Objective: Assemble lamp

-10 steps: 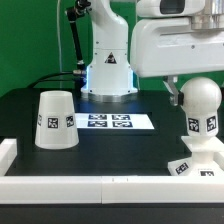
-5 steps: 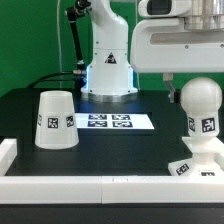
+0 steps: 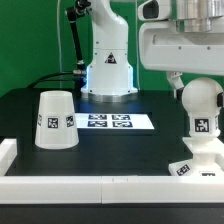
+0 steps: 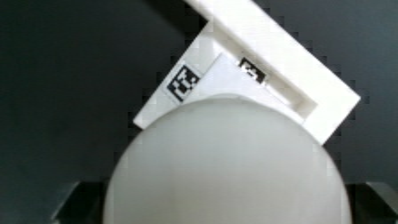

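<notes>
Lamp parts are sitting in two places on the black worktop (image 3: 120, 150), three matte white pieces in all. The ball-shaped bulb (image 3: 200, 105) is standing upright on the neck of the blocky square base (image 3: 192, 166) at four o'clock in the exterior view. The single tapered shade (image 3: 55, 120) is resting mouth-down at nine o'clock, well apart from them.

The end effector (image 3: 197, 84) is hanging over the bulb from twelve o'clock and is clenching its upper part. Its jaws are standing wide, and one finger (image 3: 176, 83) is pressing the bulb's flank at ten o'clock. In the wrist view the bulb (image 4: 222, 165) is filling most of the picture, with the base (image 4: 199, 92) showing beyond it.

Black square tags are marking every piece. Three are showing on the shade, one is clearly showing on the bulb, and two are showing on the base in each view. None is carrying readable writing.

The marker board (image 3: 105, 122) is lying flat near the centre, just beside the shade at its three o'clock, and bearing several tags. One glossy white robot arm (image 3: 108, 45) is rising at twelve o'clock, with a dark label on its pedestal too small to read. A white raised border (image 3: 80, 186) is running along the worktop's edge at six o'clock.
</notes>
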{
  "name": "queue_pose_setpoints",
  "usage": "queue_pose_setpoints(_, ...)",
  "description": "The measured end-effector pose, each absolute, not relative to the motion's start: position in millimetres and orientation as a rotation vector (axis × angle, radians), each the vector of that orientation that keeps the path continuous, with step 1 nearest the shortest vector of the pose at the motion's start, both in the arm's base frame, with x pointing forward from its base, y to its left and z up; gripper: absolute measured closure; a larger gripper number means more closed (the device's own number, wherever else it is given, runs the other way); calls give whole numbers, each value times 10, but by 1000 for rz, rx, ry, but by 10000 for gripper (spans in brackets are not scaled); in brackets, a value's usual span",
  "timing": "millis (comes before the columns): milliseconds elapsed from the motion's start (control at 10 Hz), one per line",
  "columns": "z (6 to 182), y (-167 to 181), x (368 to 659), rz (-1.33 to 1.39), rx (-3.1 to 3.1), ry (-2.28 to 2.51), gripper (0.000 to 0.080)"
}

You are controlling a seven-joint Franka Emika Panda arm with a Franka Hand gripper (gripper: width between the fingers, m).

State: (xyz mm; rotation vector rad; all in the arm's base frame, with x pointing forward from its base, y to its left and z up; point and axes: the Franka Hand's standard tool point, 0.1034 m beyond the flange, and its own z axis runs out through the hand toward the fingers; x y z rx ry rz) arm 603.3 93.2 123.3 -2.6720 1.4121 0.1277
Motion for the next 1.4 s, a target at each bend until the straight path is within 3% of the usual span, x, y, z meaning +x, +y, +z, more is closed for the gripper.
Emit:
queue_pose_setpoints(700, 1226, 925, 6043, 206, -2320, 1907, 220)
queue_pose_setpoints(800, 1223, 925, 6041, 204, -2338, 1882, 220)
queue_pose_setpoints(900, 1225, 927, 6039, 198, -2387, 1824, 130)
queue_pose_setpoints(1000, 1239, 948, 6038, 193, -2461, 1737, 108)
queue_pose_setpoints(1400, 1236, 988, 6041, 148, -2743, 1189, 100)
